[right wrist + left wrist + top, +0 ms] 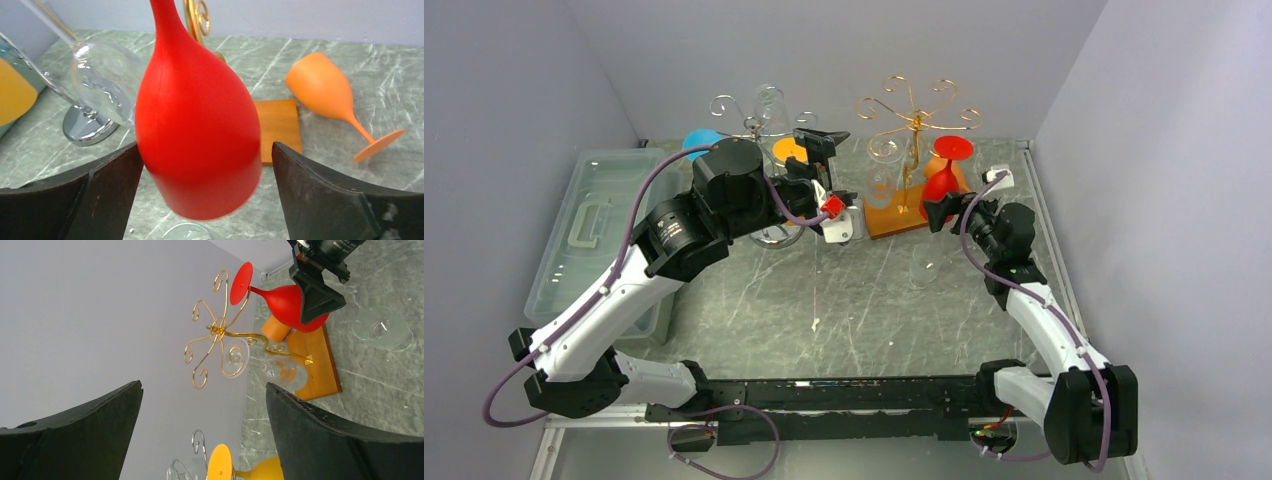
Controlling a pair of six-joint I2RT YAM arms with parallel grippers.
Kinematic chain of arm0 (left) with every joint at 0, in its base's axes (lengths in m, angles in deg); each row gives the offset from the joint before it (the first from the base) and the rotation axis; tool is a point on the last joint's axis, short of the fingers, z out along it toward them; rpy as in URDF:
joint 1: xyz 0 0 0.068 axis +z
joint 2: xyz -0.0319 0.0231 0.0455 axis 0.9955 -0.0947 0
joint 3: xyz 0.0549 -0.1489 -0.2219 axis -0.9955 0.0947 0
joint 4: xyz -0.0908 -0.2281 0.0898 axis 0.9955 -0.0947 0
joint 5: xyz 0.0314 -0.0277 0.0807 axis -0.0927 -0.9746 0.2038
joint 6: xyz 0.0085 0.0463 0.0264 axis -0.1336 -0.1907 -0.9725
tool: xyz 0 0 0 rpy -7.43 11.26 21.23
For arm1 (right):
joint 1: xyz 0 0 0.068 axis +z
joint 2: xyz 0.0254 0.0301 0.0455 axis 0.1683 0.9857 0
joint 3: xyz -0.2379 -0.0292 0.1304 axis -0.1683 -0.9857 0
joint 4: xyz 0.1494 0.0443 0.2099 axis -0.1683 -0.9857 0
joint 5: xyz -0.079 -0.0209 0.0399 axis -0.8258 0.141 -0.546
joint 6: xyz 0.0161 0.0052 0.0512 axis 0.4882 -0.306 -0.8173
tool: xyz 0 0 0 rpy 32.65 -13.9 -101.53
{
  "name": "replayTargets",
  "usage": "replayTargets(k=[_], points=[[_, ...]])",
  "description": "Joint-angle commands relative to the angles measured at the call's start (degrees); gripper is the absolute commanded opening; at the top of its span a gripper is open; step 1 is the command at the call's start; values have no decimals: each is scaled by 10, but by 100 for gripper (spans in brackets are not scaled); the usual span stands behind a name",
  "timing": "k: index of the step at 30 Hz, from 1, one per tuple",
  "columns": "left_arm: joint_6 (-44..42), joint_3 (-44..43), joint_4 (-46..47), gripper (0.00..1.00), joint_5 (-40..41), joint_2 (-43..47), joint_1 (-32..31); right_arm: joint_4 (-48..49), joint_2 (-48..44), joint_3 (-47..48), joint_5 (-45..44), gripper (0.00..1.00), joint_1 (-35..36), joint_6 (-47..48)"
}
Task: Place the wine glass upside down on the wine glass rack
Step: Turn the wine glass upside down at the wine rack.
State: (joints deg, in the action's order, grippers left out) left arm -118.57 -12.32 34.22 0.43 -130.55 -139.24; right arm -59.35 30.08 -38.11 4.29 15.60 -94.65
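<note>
Toward the table's far edge, right of middle: red glass hangs bowl-down on the gold rack, foot up among the wire arms.
Progress: hanging looks done; what is left, I judge, is backing clear without knocking it.
Right gripper: level with the bowl, fingers either side, released, slight gap showing.
Left gripper: raised near the far edge's middle, turned sideways toward the rack, spread wide, holding nothing.
</note>
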Motion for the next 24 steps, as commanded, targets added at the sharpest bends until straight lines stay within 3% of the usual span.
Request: replayTargets(k=[1,11,15,19,24], points=[[7,0,5,99,5,3,-1,-47,8,45,-27,100,-5,-15],[50,-21,0,99,36,-23,-1,-254,-107,156,-41,99,-6,1],[102,-65,-10,99,86,-69,0,-313,-131,228,-104,93,-6,-23],[191,-148,-55,99,96,-133,24,-338,-92,304,-177,87,-7,-63],[269,-253,-109,86,58,-211,64,-347,26,417,-225,81,-9,-91]])
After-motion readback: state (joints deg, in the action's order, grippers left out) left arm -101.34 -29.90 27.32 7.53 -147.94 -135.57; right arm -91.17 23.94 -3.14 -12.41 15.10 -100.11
